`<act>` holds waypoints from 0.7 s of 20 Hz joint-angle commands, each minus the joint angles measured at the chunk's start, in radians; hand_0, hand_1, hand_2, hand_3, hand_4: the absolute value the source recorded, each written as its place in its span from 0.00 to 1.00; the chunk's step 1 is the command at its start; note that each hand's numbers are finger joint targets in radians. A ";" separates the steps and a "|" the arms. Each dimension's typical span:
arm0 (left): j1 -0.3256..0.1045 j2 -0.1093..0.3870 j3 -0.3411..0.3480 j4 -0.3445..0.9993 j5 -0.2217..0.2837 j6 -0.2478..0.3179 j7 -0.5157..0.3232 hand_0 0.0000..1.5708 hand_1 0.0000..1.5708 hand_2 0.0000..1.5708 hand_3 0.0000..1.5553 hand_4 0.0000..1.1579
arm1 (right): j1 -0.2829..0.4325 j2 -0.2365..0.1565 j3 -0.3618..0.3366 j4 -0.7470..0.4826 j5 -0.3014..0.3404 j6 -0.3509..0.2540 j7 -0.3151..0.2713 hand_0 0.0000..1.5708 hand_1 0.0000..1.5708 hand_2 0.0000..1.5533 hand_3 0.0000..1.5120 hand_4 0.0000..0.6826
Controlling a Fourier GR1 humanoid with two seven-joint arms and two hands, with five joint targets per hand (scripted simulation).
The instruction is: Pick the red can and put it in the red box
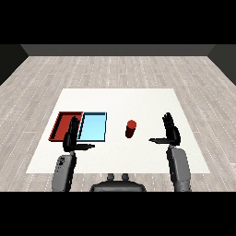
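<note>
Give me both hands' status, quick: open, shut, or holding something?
Left hand: open, fingers straight, holding nothing, in front of the red tray.
Right hand: open, fingers straight, holding nothing; the red can stands apart from it on the table.

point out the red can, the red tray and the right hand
red can (131,129): head view, on the middle of its side
red tray (60,121): head view, on its bare floor near the left wall
right hand (171,131): head view, on the palm below the straight fingers
</note>
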 commanded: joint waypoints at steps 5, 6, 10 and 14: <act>-0.004 -0.020 0.000 0.008 -0.010 0.009 -0.061 0.00 0.00 0.00 0.00 0.00 | 0.004 0.021 0.019 0.001 0.001 -0.001 -0.031 0.00 0.00 0.00 0.00 0.00; 0.001 0.022 0.046 -0.020 0.047 -0.042 -0.044 0.00 0.00 0.00 0.00 0.00 | -0.080 -0.001 -0.013 0.133 0.006 0.003 -0.087 0.00 0.00 0.00 0.00 0.00; -0.073 0.020 0.065 0.076 0.056 -0.043 -0.047 0.00 0.00 0.00 0.00 0.00 | -0.002 0.045 0.035 0.110 0.013 0.022 -0.118 0.00 0.00 0.00 0.00 0.00; -0.041 0.007 0.056 0.104 0.038 -0.045 -0.112 0.00 0.00 0.00 0.00 0.00 | -0.014 0.010 0.019 0.020 -0.035 0.040 0.017 0.00 0.00 0.00 0.00 0.00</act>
